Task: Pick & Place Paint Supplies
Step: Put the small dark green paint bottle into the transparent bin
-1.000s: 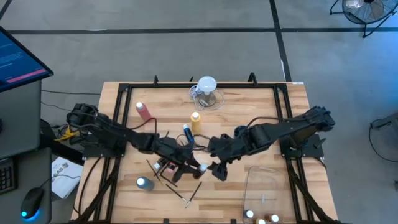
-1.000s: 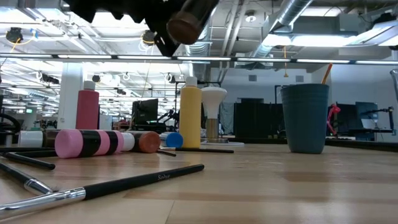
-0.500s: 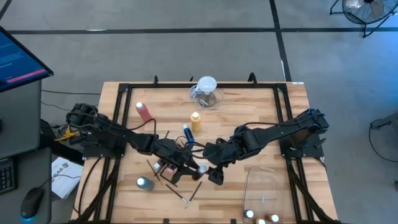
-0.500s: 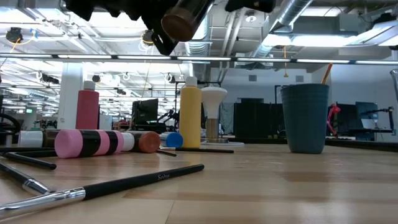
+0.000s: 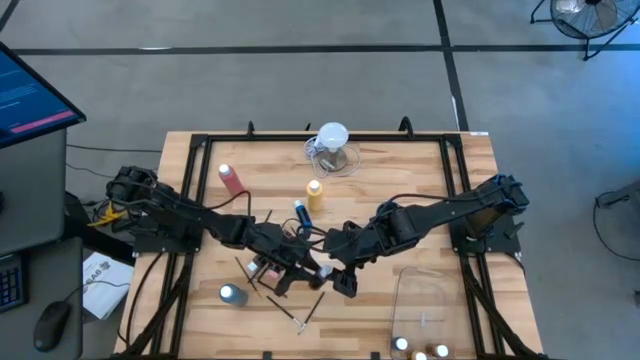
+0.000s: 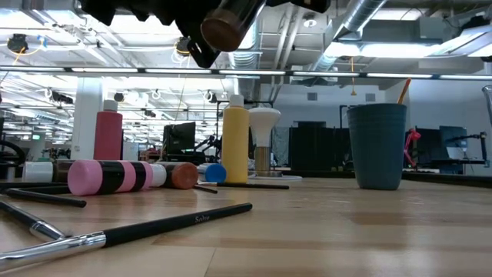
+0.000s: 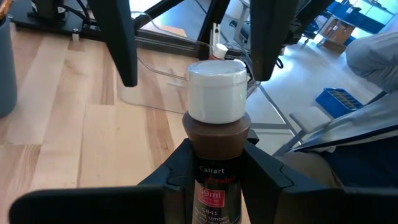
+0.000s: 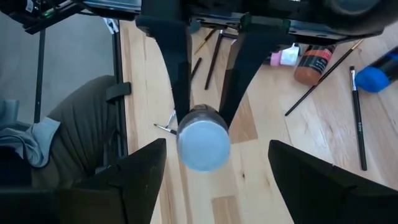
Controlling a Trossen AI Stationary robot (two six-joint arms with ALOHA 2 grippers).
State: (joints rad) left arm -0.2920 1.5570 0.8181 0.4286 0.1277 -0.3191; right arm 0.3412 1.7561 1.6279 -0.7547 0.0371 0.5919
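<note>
Centrally, left gripper (image 7: 214, 163) clamping cylindrical brown white-capped paint bottle (image 7: 215, 124), right gripper (image 8: 212, 163) spread

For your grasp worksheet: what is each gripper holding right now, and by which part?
The left gripper grips a brown paint bottle around its body below the white cap. The right gripper holds nothing, open around that cap.

My wooden table (image 5: 420, 190) carries a small lamp with a white round top (image 5: 332, 148) near its far edge, midway along. A clear plastic bin (image 5: 430, 300) sits at the table's near right corner. A blue-grey cup (image 6: 376, 146) stands upright on the table. Off the table's left side I see a monitor (image 5: 28, 95); beyond its far right corner, a fan (image 5: 585, 15).
</note>
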